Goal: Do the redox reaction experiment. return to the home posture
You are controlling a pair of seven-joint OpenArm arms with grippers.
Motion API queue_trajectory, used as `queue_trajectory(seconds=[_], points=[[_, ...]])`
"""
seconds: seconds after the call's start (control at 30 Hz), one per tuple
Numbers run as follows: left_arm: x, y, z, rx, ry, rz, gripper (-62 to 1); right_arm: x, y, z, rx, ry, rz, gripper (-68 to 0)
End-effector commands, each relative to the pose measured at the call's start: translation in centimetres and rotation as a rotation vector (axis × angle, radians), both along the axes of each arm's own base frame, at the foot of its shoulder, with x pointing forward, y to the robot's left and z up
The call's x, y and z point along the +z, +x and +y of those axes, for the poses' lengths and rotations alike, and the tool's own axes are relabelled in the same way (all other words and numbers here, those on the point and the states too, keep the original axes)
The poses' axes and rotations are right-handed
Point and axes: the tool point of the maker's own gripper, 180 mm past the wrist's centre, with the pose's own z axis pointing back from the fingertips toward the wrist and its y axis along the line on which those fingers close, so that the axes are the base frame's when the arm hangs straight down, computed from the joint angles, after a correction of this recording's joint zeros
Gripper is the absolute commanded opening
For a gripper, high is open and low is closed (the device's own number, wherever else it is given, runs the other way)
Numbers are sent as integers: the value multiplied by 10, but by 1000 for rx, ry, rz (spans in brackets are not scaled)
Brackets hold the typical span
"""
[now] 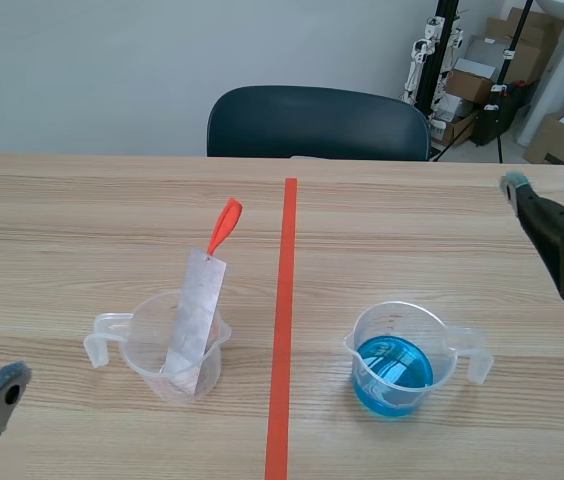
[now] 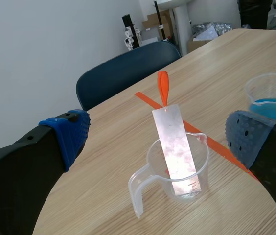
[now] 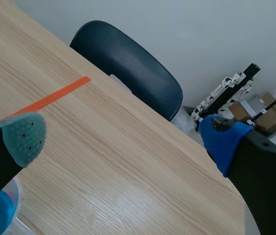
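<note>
Nearest the robot, the left gripper (image 2: 157, 139) hangs low over the table (image 1: 62, 220), its fingers spread wide with nothing between them. The scene view catches only one grey pad of it, so the spread is told by its own wrist view. Just ahead of it stands the clear beaker (image 1: 162, 345), handle toward the table's left edge. The metal strip (image 1: 194, 320) leans upright inside, its orange-red tag (image 1: 225, 225) sticking out above the rim. Across the tape line (image 1: 284, 300), well apart, sits the second beaker (image 1: 402, 350), holding blue liquid (image 1: 393, 365) with its handle turned outward.

The left wrist view shows pinkish blotches on the strip's lower part (possibly only reflections; hard to tell). These are lost in the scene view.

The right gripper (image 3: 124, 137) is held farther back at the table's right side, likewise spread and empty. Its wrist view catches only a sliver of the blue beaker beside one finger, and nothing lies between the grippers and the beakers.

Beyond the far edge stands a dark chair (image 1: 317, 122), with cardboard boxes (image 1: 482, 70) and stands past it.
</note>
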Motion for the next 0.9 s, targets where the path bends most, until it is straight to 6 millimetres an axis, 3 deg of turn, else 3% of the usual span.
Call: queue_trajectory(seconds=[0.0,0.3,0.57,0.73,0.87], points=[[5,-1,-3,-2,-21,-14,-28,8,-5,0,-21,12,-9,4],[9,1,-16,-63,-6,-3,-28,25,-18,-7,-151,56,-11,4],[9,5,-13,-50,-14,9,-28,21,-23,-13,-220,81,-9,4],[9,5,-13,-49,-14,7,-28,24,-25,-4,-188,80,-11,4],[9,5,-13,-54,-12,7,-28,26,-28,16,-96,75,1,4]])
